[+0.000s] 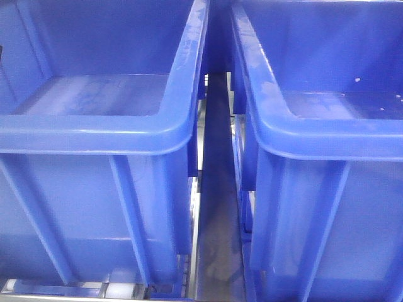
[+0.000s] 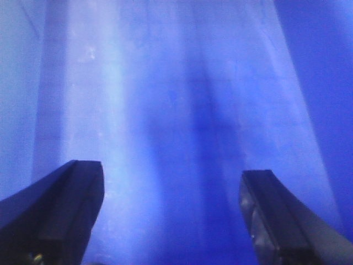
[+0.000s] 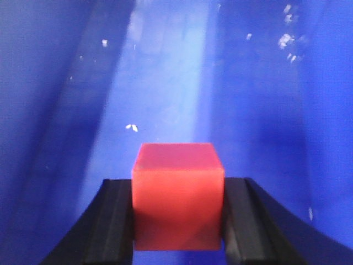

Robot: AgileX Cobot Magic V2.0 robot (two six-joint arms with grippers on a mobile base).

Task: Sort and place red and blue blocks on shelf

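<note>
Your right gripper (image 3: 177,221) pinches the red block (image 3: 177,196) over a blue bin's floor (image 3: 165,83), not yet let go. Your left gripper (image 2: 171,215) is spread and empty inside a blue bin too. The blue block is nowhere visible; 1 release remains, maybe 2.

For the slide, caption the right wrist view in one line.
Right gripper shut on the red block, held over a blue bin's interior.
</note>
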